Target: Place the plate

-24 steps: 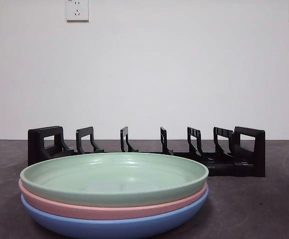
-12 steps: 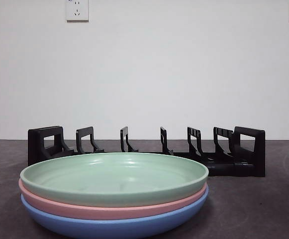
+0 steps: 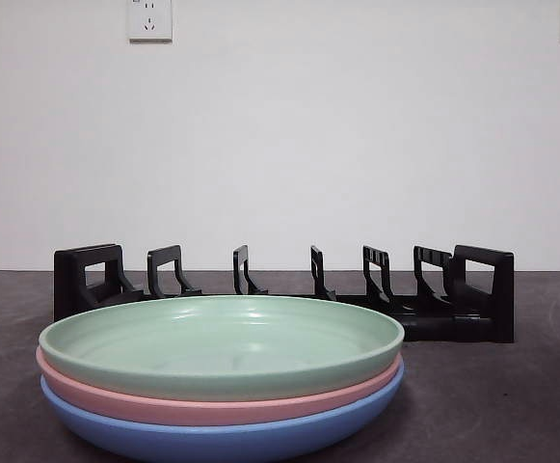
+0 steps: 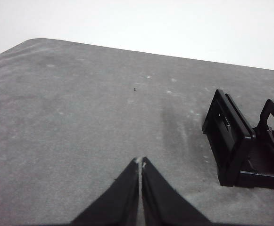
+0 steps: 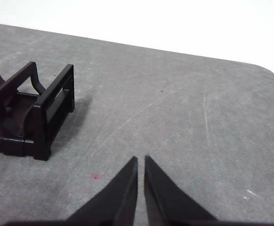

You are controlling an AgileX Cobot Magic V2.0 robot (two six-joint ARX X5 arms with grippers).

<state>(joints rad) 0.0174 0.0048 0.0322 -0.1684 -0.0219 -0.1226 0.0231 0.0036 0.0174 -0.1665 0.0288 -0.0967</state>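
Observation:
Three plates are stacked near the camera in the front view: a green plate [image 3: 222, 342] on top, a pink plate [image 3: 202, 403] under it and a blue plate [image 3: 222, 436] at the bottom. Behind them stands a black slotted rack [image 3: 284, 289], with nothing in its slots. Neither arm shows in the front view. My left gripper [image 4: 140, 163] is shut and holds nothing, hovering over bare table beside one end of the rack [image 4: 243, 141]. My right gripper [image 5: 141, 160] is also shut and holds nothing, near the other end of the rack [image 5: 30, 113].
The grey table [image 3: 511, 405] runs back to a white wall carrying two power sockets [image 3: 149, 18]. The table's rounded corners show in both wrist views.

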